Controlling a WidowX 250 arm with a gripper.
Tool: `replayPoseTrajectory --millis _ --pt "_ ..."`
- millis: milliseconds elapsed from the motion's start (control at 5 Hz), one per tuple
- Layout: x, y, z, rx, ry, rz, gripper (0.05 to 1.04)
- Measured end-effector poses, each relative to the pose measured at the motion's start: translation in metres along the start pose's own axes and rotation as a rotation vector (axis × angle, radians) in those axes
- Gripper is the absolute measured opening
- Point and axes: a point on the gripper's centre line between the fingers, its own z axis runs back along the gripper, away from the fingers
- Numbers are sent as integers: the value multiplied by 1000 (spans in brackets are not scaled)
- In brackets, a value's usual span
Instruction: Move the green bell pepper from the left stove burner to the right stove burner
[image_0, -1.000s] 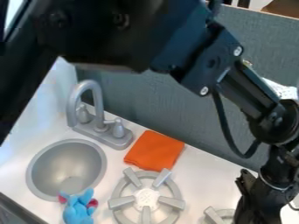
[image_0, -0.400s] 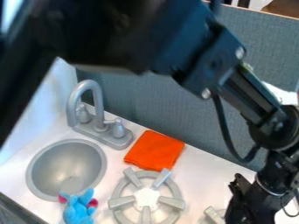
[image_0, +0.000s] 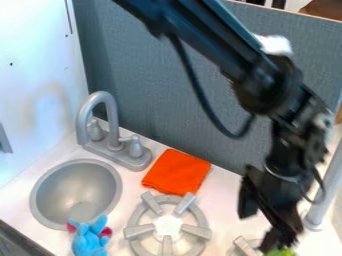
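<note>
The end effector (image_0: 275, 242) is low in the R part of the cam. view, near 5 o'clock, w/ its tip pointing down. I cannot tell if it is spread or pressed together, b/c the lower part is blurred & near the bottom edge. A small green thing (image_0: 280, 252) is right at its tip, at approx. 6 o'clock from it, partly cut by this edge; if it is pinched, touched or only just beside, I cannot tell. All next dirs. are also from the end effector. At 9 o'clock, close, is a part of a grey burner (image_0: 246, 245); farther, btw 9 & 10, is a bigger round burner (image_0: 137, 230) w/ spokes. The folded orange cloth (image_0: 177, 172) lies flat on the white counter (image_0: 230, 202) btw 10 & 11, well apart. The grey faucet (image_0: 100, 107) w/ 2 knobs is also btw 10 & 11, but farther, & the round sink (image_0: 57, 195) btw 9 & 10. A blue plush toy (image_0: 90, 241) w/ dark pink parts is at 9, far, at the sink's near rim. A grey pole (image_0: 327, 187) stands at approx. 1 o'clock.
</note>
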Motion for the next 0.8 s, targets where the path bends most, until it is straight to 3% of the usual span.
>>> replayPoseTrajectory --millis 200,400,800 --pt "-34 26 3 40 18 104 1007" --pt "-75 57 -14 13 86 178 1003" --pt "-145 125 -36 39 117 352 1003"
